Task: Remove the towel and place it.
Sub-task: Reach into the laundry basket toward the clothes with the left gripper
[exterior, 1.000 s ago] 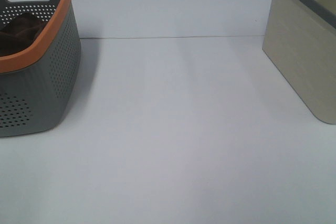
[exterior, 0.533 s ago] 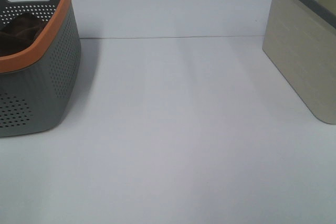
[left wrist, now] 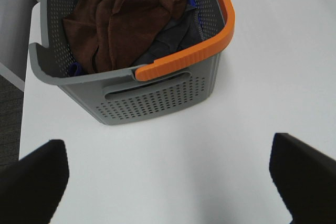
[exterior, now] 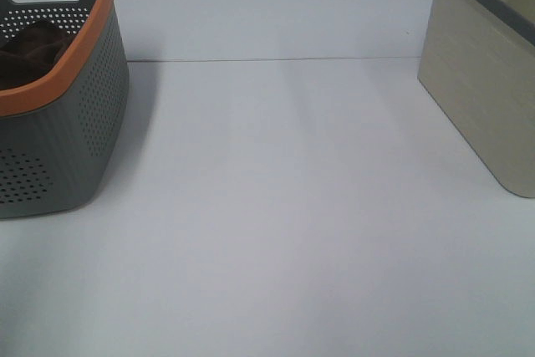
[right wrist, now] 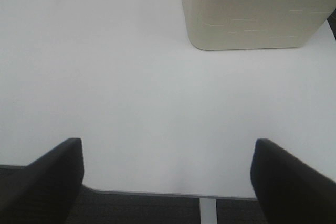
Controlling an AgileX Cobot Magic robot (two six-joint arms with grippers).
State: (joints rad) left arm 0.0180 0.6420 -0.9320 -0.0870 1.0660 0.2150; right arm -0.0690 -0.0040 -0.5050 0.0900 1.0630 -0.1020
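Change: nothing has shifted vs the earlier frames; basket, bin and worktop look the same, no arm in the high view.
Towel: bunched up inside the grey basket w/ the orange rim, lying on top of a dark grey cloth; bits of blue cloth show at the basket wall.
L hand: fingers spread wide, nothing held, above the worktop just outside the basket's handle end.
R hand: also spread and empty, well apart from the basket, near the beige bin.
Handling: prob. light, soft, limp microfibre; no slip or break risk, but it will sag and may drag the cloths under it.
Grip spot: a raised fold near the heap's top, pinched from above.
Orientation: crumpled, so no clear pointing; no clean long axis; tag not visible.
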